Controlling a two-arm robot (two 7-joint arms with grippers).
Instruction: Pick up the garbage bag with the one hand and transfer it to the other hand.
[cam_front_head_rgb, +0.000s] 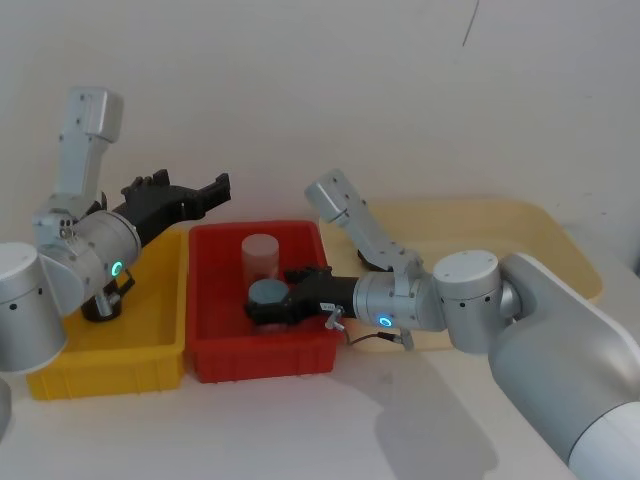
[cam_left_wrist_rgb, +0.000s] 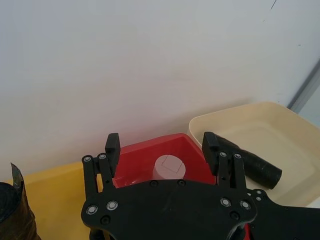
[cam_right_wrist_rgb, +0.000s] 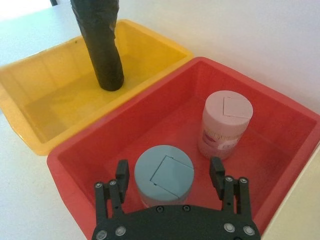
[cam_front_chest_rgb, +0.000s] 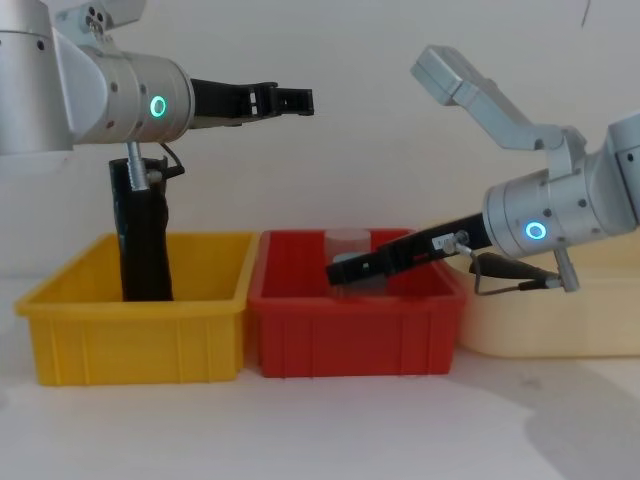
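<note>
Garbage bag (cam_front_chest_rgb: 141, 245) stands upright to the left of open left claw (cam_front_chest_rgb: 285, 100).

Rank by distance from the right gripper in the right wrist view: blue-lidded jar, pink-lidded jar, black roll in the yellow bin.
Right gripper, jaws open, is low in the red bin.
1. Blue-lidded jar: between the jaws, red bin.
2. Pink-lidded jar: just beyond, same bin.
3. Black roll: farthest, standing in the yellow bin.
</note>
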